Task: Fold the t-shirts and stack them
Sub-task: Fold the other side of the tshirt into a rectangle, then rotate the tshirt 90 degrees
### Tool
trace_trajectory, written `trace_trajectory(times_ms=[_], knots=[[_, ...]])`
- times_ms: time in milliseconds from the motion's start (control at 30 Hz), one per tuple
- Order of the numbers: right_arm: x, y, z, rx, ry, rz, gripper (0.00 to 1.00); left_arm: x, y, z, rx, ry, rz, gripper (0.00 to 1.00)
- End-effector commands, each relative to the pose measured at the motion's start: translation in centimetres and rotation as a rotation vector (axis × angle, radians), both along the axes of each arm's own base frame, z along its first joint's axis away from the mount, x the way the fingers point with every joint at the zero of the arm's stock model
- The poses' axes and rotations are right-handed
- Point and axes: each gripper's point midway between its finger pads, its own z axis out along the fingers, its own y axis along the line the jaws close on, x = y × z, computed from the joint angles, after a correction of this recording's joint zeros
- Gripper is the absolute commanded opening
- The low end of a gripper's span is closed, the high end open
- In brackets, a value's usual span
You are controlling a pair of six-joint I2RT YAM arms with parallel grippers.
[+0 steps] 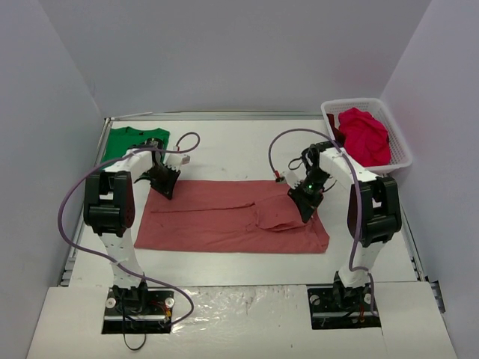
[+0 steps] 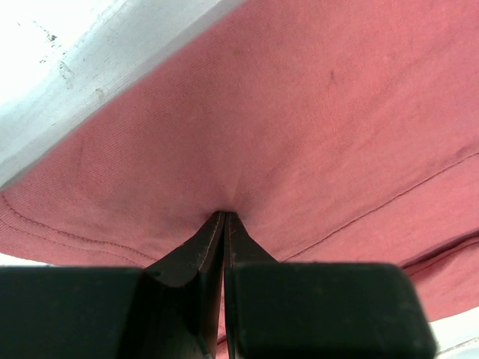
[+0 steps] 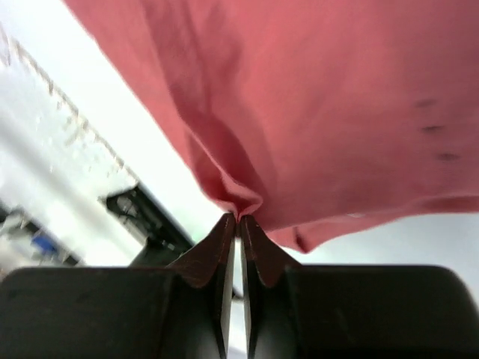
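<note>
A salmon-pink t-shirt lies spread across the middle of the table, partly folded. My left gripper is shut on its far left edge; the left wrist view shows the cloth pinched at the fingertips. At the shirt's right part my right gripper is shut on a bunched fold, and the pink cloth hangs from its tips in the right wrist view. A green t-shirt lies flat at the far left corner. Crimson t-shirts fill the basket.
The white lattice basket stands at the far right, close to the right arm. A raised rail runs along the table's left edge. White walls close in the left, back and right. Purple cables loop over both arms.
</note>
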Motion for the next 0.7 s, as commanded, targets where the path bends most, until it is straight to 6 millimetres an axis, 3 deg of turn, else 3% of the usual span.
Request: trace_trajectory(times_ms=[0, 100, 133, 333, 467, 500, 567, 600, 667], knots=[[-4.8, -1.7, -0.6, -0.047, 0.188, 0.075, 0.06, -1.1, -1.0, 0.3, -0.025, 0.024, -0.044, 0.02], [-6.1, -2.1, -1.6, -0.060, 0.250, 0.099, 0.16, -1.3, -1.1, 0.1, -0.028, 0.032, -0.050, 0.02], [-6.2, -2.2, -1.7, -0.063, 0.256, 0.103, 0.26, -1.4, -1.1, 0.0, -0.026, 0.037, -0.050, 0.02], [-3.9, -1.3, -0.8, -0.022, 0.182, 0.081, 0.30, -1.6, -1.3, 0.6, -0.035, 0.037, -0.063, 0.02], [-2.5, -0.8, 0.7, 0.000, 0.105, 0.044, 0.25, -1.2, -1.8, 3.2, -0.084, -0.012, -0.077, 0.02], [-2.5, -0.8, 0.7, -0.003, 0.101, 0.042, 0.20, -0.9, -2.1, 5.1, -0.110, -0.058, -0.088, 0.03], [-2.6, -1.0, 0.2, -0.019, 0.104, 0.023, 0.11, -0.5, -2.1, 7.1, -0.124, -0.113, -0.088, 0.04], [-2.6, -1.1, -0.3, -0.032, 0.111, 0.012, 0.00, -0.1, -2.0, 9.0, -0.126, -0.162, -0.087, 0.04], [-2.7, -1.3, -1.8, -0.058, 0.119, -0.015, 0.00, 0.0, -2.1, 10.7, -0.129, -0.196, -0.098, 0.04]])
